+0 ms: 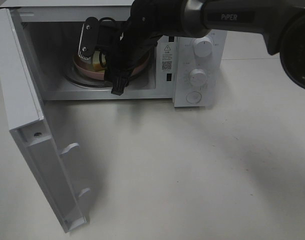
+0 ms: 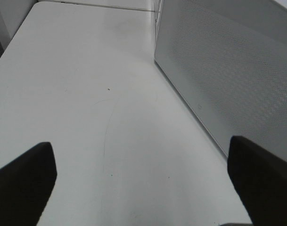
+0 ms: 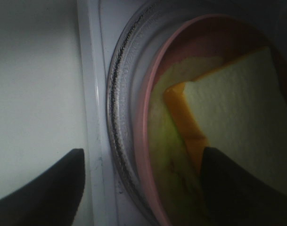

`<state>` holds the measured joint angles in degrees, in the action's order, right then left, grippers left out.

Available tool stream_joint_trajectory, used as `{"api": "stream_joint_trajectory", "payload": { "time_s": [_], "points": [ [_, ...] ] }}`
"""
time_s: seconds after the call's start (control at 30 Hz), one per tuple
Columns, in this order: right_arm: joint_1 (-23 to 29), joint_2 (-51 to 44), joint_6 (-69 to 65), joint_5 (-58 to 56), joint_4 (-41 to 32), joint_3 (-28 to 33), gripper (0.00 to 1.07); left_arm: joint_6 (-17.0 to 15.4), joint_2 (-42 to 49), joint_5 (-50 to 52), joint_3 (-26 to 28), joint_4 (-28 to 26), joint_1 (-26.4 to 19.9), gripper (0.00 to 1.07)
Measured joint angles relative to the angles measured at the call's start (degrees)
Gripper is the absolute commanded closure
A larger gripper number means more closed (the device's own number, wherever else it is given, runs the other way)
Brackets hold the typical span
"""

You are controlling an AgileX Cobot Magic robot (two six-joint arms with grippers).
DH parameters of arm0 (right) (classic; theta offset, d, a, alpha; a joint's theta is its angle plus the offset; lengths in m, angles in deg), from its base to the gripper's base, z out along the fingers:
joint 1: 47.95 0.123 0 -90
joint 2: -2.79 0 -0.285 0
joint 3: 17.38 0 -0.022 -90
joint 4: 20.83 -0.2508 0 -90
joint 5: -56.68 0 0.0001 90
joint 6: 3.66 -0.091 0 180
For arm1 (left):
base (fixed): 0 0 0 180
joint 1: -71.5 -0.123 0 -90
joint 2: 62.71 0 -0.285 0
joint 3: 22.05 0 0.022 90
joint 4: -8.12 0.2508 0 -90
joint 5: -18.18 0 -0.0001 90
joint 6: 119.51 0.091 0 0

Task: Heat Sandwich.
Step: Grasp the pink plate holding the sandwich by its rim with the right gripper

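The sandwich (image 3: 237, 108) has pale bread and an orange filling. It lies on a round pink plate (image 3: 145, 122), which rests on the glass turntable (image 3: 116, 94) inside the open microwave (image 1: 200, 65). My right gripper (image 3: 143, 153) reaches into the cavity. It is open, with one finger outside the plate's rim and the other over the sandwich, gripping nothing. In the exterior high view this gripper (image 1: 102, 62) hides the middle of the plate (image 1: 84, 70). My left gripper (image 2: 141, 146) is open and empty above the bare table. It does not show in the exterior high view.
The microwave door (image 1: 27, 125) swings out wide to the left, toward the table's front. Two knobs (image 1: 202, 48) and a button sit on the control panel. A perforated white panel (image 2: 228, 61) stands close beside the left gripper. The white table (image 1: 192, 170) spreads in front.
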<state>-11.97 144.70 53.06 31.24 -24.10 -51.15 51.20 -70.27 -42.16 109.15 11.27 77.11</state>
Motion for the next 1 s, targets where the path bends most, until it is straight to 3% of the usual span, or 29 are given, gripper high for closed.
{"api": "stream_joint_trajectory", "payload": {
  "time_s": [0.27, 1.0],
  "points": [
    [-2.81, 0.00, 0.06, 0.00, -0.06, -0.17, 0.41, 0.00, 0.00, 0.00, 0.00, 0.00, 0.00, 0.16],
    [-3.15, 3.32, 1.72, 0.46, -2.75, -0.80, 0.42, 0.00, 0.00, 0.00, 0.00, 0.00, 0.00, 0.16]
  ]
}}
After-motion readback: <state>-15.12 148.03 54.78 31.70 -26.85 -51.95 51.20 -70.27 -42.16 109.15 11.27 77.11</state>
